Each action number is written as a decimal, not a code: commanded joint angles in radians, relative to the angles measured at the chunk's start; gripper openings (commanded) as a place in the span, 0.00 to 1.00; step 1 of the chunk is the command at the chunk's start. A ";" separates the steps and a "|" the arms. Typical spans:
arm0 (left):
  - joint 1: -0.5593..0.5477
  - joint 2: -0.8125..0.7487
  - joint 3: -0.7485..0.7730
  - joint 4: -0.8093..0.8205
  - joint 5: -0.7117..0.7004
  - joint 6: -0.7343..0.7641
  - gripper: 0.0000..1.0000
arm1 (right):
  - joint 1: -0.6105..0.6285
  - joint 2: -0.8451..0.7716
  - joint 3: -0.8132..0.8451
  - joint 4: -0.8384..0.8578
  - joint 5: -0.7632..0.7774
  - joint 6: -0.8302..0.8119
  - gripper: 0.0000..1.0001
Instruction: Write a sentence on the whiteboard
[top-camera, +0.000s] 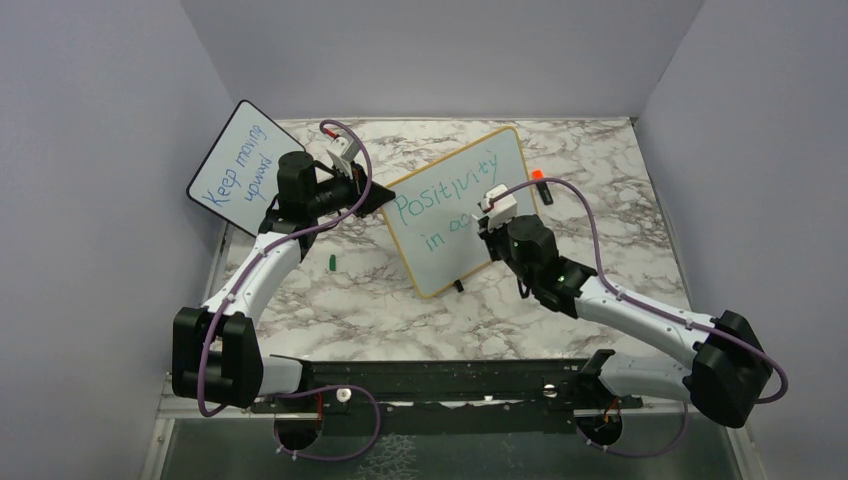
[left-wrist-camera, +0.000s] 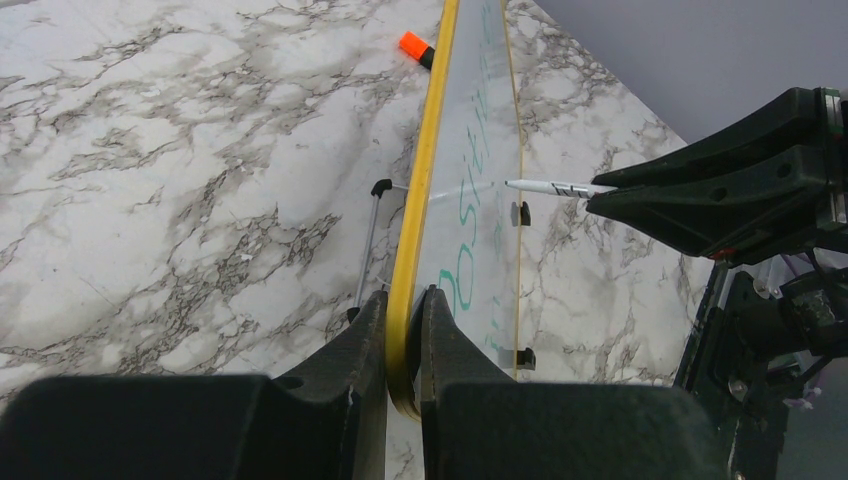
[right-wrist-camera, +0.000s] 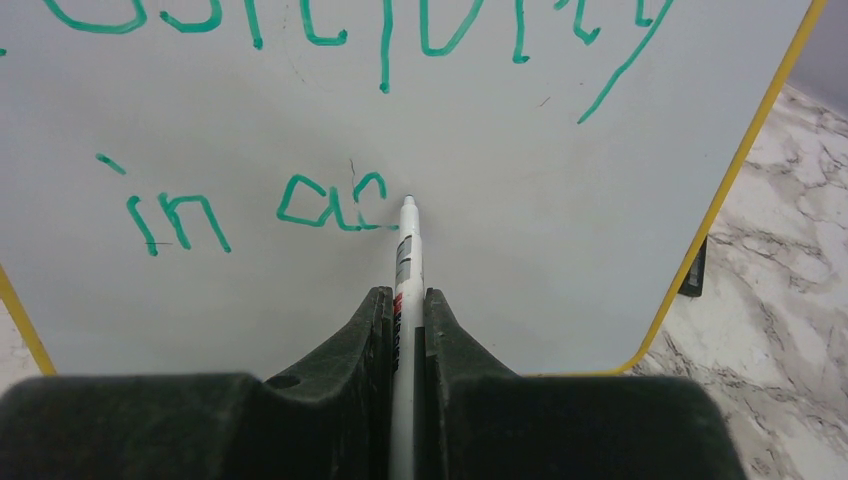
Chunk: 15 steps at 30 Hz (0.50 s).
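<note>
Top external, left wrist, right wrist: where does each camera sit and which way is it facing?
Top external: above and behind the bases, looking down on the table; left arm and right arm show whole, whiteboard between them.
Left wrist: on the left arm, sighting along the whiteboard's yellow edge; left gripper clamps that edge.
Right wrist: on the right arm, facing the board's front; right gripper holds the marker, tip at the green sentence.
Shared: all see the whiteboard; left wrist also shows the right gripper and marker.

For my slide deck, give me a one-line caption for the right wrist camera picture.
Right gripper, shut on a white marker, tip at the whiteboard beside the green sentence's unfinished "in ac".
</note>
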 joint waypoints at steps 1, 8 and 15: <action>-0.013 0.042 -0.020 -0.123 -0.071 0.085 0.00 | -0.012 0.011 0.031 0.049 -0.037 -0.013 0.00; -0.013 0.040 -0.019 -0.124 -0.070 0.085 0.00 | -0.036 0.039 0.033 0.065 -0.036 -0.031 0.00; -0.013 0.038 -0.020 -0.124 -0.072 0.085 0.00 | -0.062 0.036 0.029 0.072 -0.017 -0.042 0.00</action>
